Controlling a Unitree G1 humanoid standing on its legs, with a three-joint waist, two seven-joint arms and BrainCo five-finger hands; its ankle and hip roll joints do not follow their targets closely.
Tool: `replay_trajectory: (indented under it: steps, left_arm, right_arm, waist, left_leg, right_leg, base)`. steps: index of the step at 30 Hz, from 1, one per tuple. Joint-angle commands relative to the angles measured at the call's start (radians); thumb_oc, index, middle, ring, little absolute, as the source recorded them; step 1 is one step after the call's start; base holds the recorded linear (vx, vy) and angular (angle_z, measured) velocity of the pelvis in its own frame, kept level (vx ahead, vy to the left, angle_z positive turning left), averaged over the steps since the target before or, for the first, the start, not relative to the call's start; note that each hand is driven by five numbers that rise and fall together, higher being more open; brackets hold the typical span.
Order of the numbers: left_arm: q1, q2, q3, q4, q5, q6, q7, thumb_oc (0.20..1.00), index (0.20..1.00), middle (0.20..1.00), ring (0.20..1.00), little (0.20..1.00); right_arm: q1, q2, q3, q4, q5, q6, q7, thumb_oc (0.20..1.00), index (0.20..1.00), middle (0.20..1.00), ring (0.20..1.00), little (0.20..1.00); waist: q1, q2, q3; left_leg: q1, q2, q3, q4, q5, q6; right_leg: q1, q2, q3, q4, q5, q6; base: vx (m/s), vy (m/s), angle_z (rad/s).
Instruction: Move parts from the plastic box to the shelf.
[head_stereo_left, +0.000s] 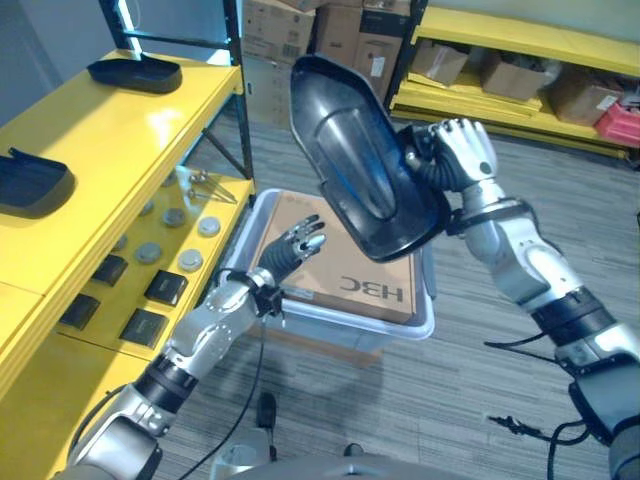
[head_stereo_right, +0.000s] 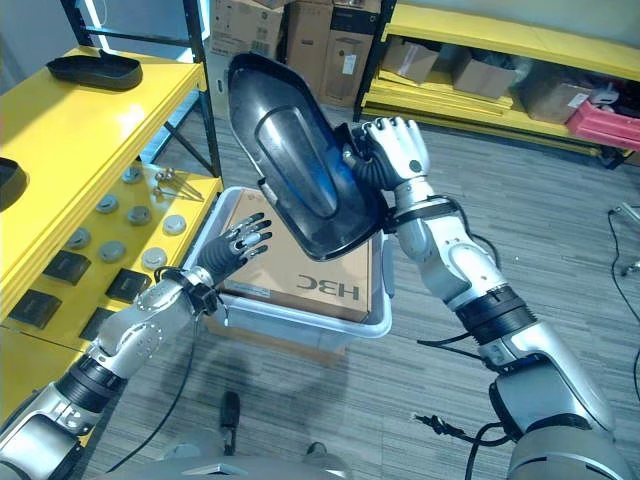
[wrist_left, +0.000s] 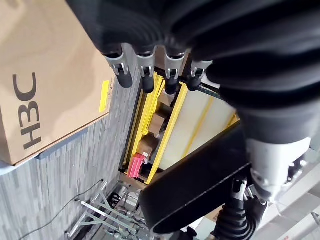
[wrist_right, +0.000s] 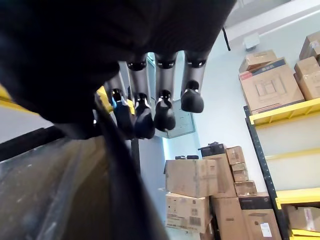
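Part: a large black moulded shell (head_stereo_left: 360, 160), glossy plastic, oval with a raised hump along its middle and a rim all round; I hold it tilted up in the air, above the far right side of the plastic box.
Plastic box: clear, pale and rounded at the corners (head_stereo_left: 425, 325), standing on a brown carton in front of me; a flat brown cardboard carton (head_stereo_left: 345, 265) with dark print lies inside it.
Shelf: glossy yellow boards (head_stereo_left: 120, 130) on a dark metal frame, on my left; two more black shells lie on the top board, one far (head_stereo_left: 135, 72), one near (head_stereo_left: 30, 182). The lower board carries round grey discs (head_stereo_left: 148, 252) and small black square pieces (head_stereo_left: 165, 288).
Room: grey striped carpet floor (head_stereo_left: 480, 290); far across, another yellow rack (head_stereo_left: 520, 45) with brown cartons.
Right hand: my right hand (head_stereo_left: 462, 150) has its fingers curled round the right edge of the shell, gripping it.
Left hand: my left hand (head_stereo_left: 298, 243) is empty, fingers straight and slightly spread, hovering over the carton's near left part.
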Motion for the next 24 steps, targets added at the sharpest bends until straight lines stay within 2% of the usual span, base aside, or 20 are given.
replay_trajectory:
  steps: [1,8,16,20,21,23,24]
  left_arm:
    - [-0.093,-0.036,-0.012,0.041,-0.077,-0.057,-0.007,1.000,1.000,1.000,1.000,1.000]
    - [-0.099,-0.016,0.008,-0.008,-0.098,-0.053,-0.008,1.000,1.000,1.000,1.000,1.000]
    - [-0.088,-0.010,0.039,-0.034,-0.127,-0.074,-0.005,1.000,1.000,1.000,1.000,1.000]
    - [-0.081,-0.014,0.054,-0.041,-0.158,-0.101,0.001,1.000,1.000,1.000,1.000,1.000]
    - [-0.080,-0.017,0.053,-0.041,-0.162,-0.104,-0.005,0.724,0.724,0.724,0.724,0.724]
    - [-0.075,-0.022,0.055,-0.043,-0.152,-0.111,-0.004,0.567,0.567,0.567,0.567,0.567]
    - [-0.073,-0.023,0.058,-0.045,-0.142,-0.115,-0.005,0.376,0.376,0.376,0.376,0.376]
  right_arm:
    - [-0.136,-0.002,0.063,-0.023,-0.011,-0.019,-0.021,0.200,0.200,0.200,0.200,0.200]
    - [-0.127,0.042,0.093,-0.046,-0.013,-0.049,-0.020,0.200,0.200,0.200,0.200,0.200]
    - [-0.098,0.089,0.101,-0.085,-0.010,-0.110,-0.040,0.200,0.200,0.200,0.200,0.200]
    - [-0.081,0.106,0.097,-0.115,0.008,-0.161,-0.031,0.200,0.200,0.200,0.200,0.200]
    - [-0.076,0.113,0.099,-0.126,0.004,-0.180,-0.024,0.200,0.200,0.200,0.200,0.200]
    - [-0.067,0.123,0.107,-0.138,0.009,-0.201,-0.018,0.200,0.200,0.200,0.200,0.200]
    - [-0.061,0.128,0.111,-0.143,0.011,-0.213,-0.015,0.200,0.200,0.200,0.200,0.200]
  waist:
    - [0.036,-0.013,-0.068]
    - [0.049,-0.012,-0.063]
    - [0.062,-0.010,-0.067]
    - [0.063,-0.010,-0.067]
    - [0.063,-0.010,-0.067]
    - [0.064,-0.009,-0.067]
    - [0.065,-0.009,-0.067]
  left_leg:
    - [0.133,0.082,0.045,0.002,-0.222,-0.072]
    - [0.132,0.080,0.035,0.002,-0.219,-0.070]
    - [0.129,0.075,0.025,0.002,-0.218,-0.067]
    - [0.128,0.073,0.024,0.002,-0.219,-0.066]
    - [0.127,0.074,0.024,0.002,-0.219,-0.066]
    - [0.126,0.074,0.024,0.002,-0.218,-0.066]
    - [0.126,0.074,0.025,0.002,-0.218,-0.066]
  right_leg:
    - [-0.014,-0.040,-0.024,0.000,-0.058,0.020]
    - [-0.011,-0.043,-0.033,-0.001,-0.058,0.019]
    - [-0.012,-0.045,-0.042,0.000,-0.057,0.018]
    - [-0.013,-0.046,-0.041,0.000,-0.058,0.018]
    - [-0.014,-0.046,-0.042,0.001,-0.058,0.018]
    - [-0.016,-0.046,-0.041,0.002,-0.058,0.017]
    - [-0.016,-0.046,-0.042,0.002,-0.058,0.016]
  base:
    - [0.00,0.000,0.00]
    - [0.00,0.000,0.01]
    - [0.00,0.000,0.00]
    - [0.00,0.000,0.00]
    - [0.00,0.000,0.00]
    - [0.00,0.000,0.00]
    - [0.00,0.000,0.00]
